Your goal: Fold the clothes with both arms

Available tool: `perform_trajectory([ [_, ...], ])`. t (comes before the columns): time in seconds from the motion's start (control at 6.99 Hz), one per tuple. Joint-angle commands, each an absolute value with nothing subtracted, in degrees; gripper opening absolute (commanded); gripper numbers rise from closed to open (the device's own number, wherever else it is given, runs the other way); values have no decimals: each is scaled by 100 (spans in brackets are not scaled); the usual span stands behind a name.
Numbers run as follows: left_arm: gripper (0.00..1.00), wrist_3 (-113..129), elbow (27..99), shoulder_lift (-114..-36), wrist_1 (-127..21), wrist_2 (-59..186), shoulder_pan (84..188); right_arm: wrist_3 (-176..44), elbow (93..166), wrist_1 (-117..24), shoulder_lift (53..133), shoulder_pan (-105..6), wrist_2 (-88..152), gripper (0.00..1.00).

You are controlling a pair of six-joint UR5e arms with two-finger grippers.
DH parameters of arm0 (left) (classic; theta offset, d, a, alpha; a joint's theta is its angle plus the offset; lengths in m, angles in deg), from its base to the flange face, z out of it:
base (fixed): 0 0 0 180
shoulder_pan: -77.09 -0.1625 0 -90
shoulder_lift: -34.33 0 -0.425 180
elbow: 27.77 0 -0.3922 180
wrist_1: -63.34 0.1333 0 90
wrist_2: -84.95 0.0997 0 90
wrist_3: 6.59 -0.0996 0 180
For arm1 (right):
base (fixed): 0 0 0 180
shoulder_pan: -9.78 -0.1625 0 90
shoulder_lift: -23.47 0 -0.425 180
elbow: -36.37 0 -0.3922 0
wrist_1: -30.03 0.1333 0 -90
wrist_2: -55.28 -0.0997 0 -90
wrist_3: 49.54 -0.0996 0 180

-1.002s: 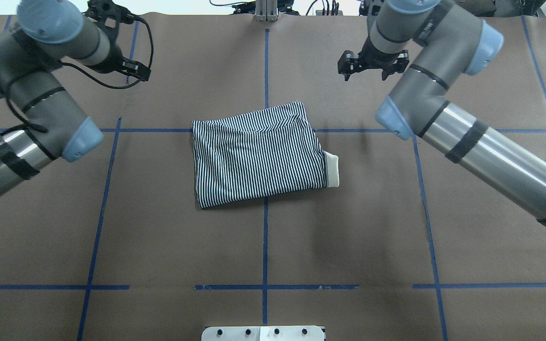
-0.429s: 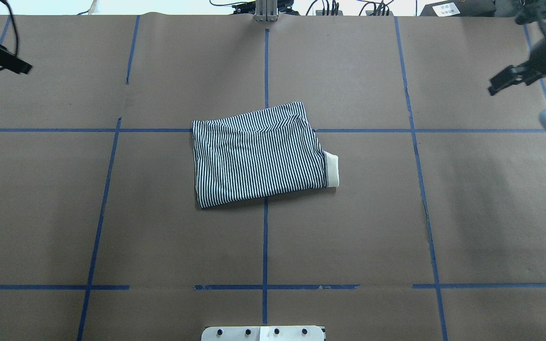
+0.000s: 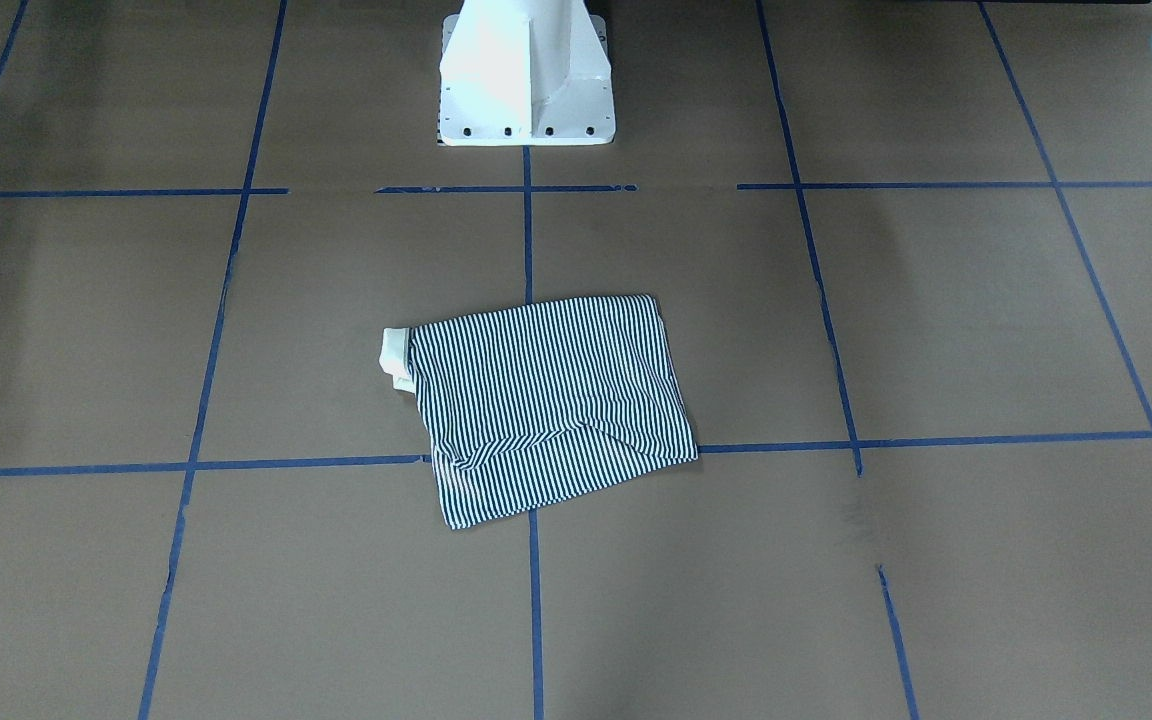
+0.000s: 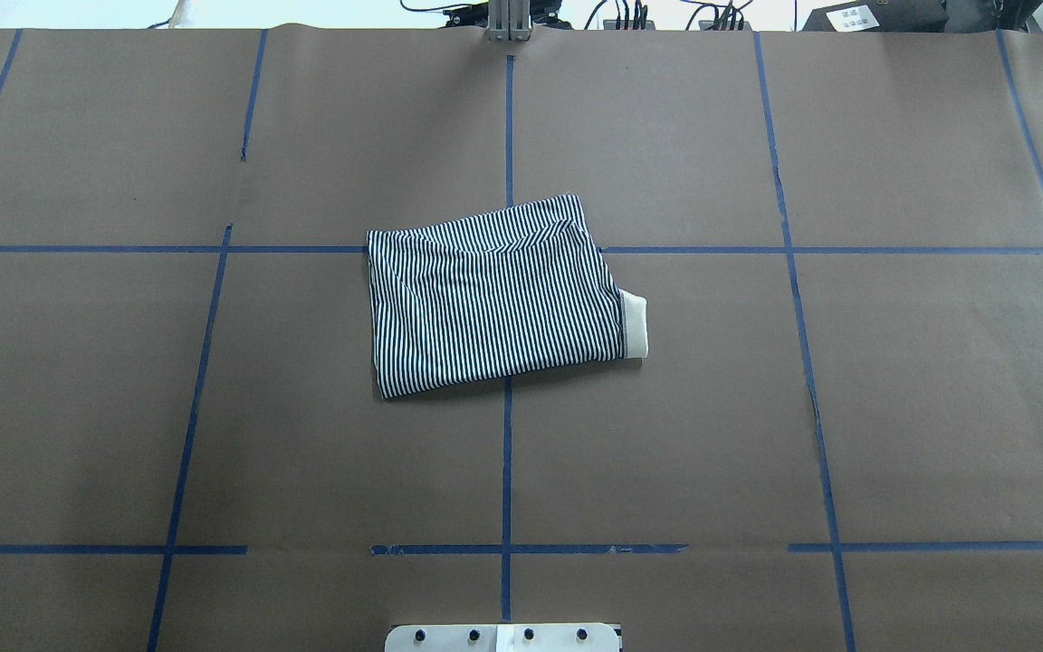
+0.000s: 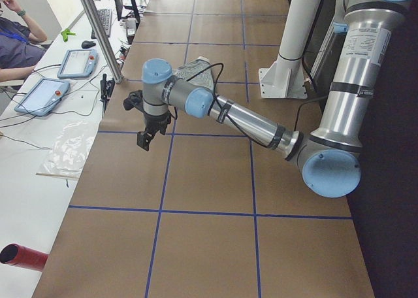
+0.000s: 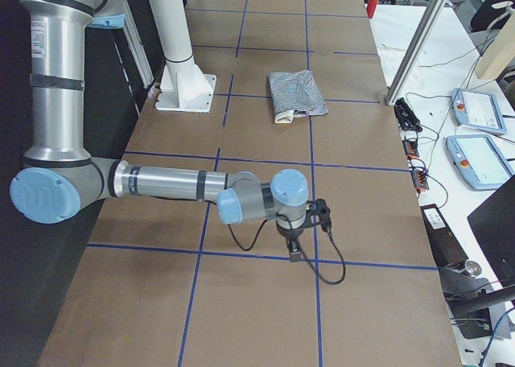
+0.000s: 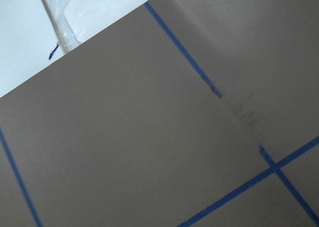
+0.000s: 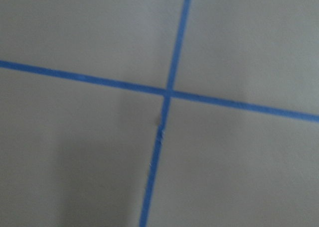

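Observation:
The clothes are one striped polo shirt (image 4: pixel 494 299), folded into a compact rectangle flat at the table's middle, with its cream collar (image 4: pixel 635 324) poking out on one side. It also shows in the front-facing view (image 3: pixel 546 405) and both side views (image 5: pixel 196 69) (image 6: pixel 296 93). Neither arm touches it. My left gripper (image 5: pixel 142 143) hangs far off toward the table's left end, pointing down over bare paper. My right gripper (image 6: pixel 294 253) hovers over a tape crossing near the right end. The left one is open; I cannot tell whether the right one is open or shut. Both wrist views show brown paper and blue tape, the left one also a plastic bag on a white surface.
Brown paper with a blue tape grid (image 4: pixel 507 453) covers the table. The white pedestal base (image 3: pixel 526 90) stands at the robot's side. Along the far edge run a metal post (image 5: pixel 98 30), tablets (image 5: pixel 77 63), cables and a plastic bag (image 5: pixel 72 148). A person (image 5: pixel 16 43) sits there.
Both arms have swung outward from beside the shirt and left the overhead view. The shirt has not moved.

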State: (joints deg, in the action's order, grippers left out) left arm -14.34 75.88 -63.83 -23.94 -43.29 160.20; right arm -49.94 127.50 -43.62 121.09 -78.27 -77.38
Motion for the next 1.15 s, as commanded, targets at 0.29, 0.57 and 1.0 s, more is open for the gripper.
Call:
perform_trajectory([
  [0.29,100,-1521,7392,-5210,-2438,-4712,16876,-5033,12914,-5186,12491,-8118,-7770,100],
  [0.57,100,-1477,7487,-4612,-2420,-5189,16876,-5016,14154,-6321,12794,-8118,-7743,100],
  [1.0,100,-1485,7541,-4391,-2367,-5207,16876,-5007,14325,-6322,12859,-8118,-7700,100],
])
